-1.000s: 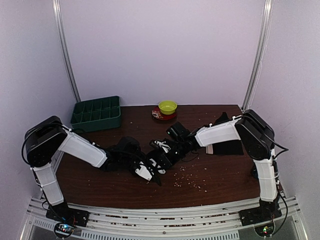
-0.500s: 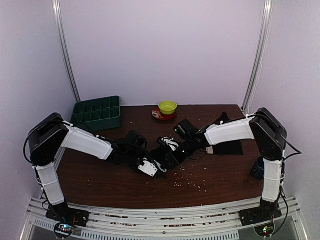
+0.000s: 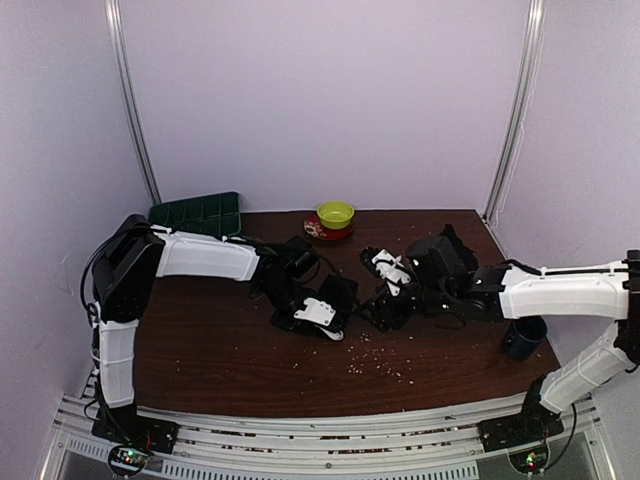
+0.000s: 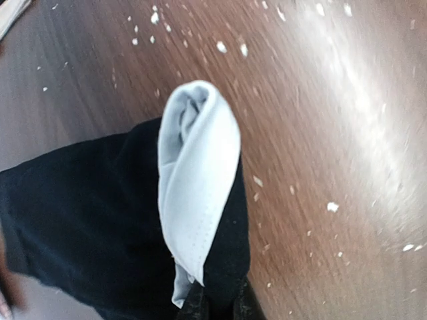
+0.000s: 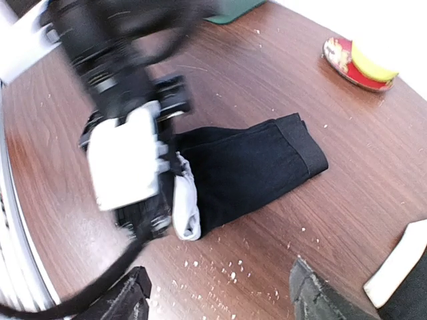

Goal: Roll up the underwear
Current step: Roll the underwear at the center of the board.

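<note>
The plain black cloth underwear with a white waistband lies flat near the middle of the brown wooden tabletop. The left gripper pinches its folded waistband at one end. The right gripper stands wide and empty just beside. I think the rolling is only starting; next, the left gripper should turn the waistband over onto the black cloth, tightly.

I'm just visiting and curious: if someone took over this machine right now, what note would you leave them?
Left gripper: shut on the white-band end of the plain black underwear.
Right gripper: open, empty, close by.
Underwear: centre of the table, band end curled over, rest flat.
Done: roll barely begun.
Left: finish rolling; a white-edged piece beside the right gripper may be a second garment.
</note>
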You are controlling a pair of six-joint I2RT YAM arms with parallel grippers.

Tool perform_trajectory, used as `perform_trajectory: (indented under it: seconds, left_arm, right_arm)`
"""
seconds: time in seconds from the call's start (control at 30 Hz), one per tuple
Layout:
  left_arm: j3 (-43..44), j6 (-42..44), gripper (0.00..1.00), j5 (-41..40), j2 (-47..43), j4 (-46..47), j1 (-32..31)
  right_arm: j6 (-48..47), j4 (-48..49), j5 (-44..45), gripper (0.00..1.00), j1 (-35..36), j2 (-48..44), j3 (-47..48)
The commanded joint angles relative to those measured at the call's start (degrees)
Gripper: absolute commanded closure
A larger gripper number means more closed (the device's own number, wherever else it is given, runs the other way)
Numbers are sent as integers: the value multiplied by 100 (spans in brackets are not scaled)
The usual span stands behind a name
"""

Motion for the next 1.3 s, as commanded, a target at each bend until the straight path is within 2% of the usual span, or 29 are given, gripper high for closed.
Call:
perform_trajectory:
  seconds: [0.0, 0.07, 0.2, 0.4, 0.67, 0.87, 1.1, 1.27]
  left_arm:
    - [597, -584, 100, 879, 849, -1986, -14]
    - [956, -748, 100, 1001, 1099, -2285, -9]
    - [1493, -972, 100, 1110, 1591, -2769, 6]
    - [2025, -1197, 100, 1234, 2013, -3112, 35]
    - [2775, -1312, 100, 1552, 2468, -3612, 175]
    - [2886, -1339, 100, 1621, 2542, -3749, 216]
    - [2903, -1332, 100, 1608, 2600, -3825, 217]
    - [2897, -1329, 100, 1583, 2608, -3850, 225]
  right_arm:
    - [-457, 855, 1489, 26, 669, -663, -544]
    - [-688, 1176, 2062, 26, 939, -981, -787]
    - [-1192, 1764, 2624, 27, 1362, -1442, -1187]
    - [-1806, 2072, 3043, 27, 1951, -1277, -1311]
    - [-2328, 1594, 2652, 34, 2416, -21, -729]
    - [-2497, 1083, 3323, 39, 2422, 1370, 56]
    - [-2797, 1470, 3980, 40, 2267, 2515, 409]
    - [-2889, 1551, 4037, 39, 2059, 2982, 539]
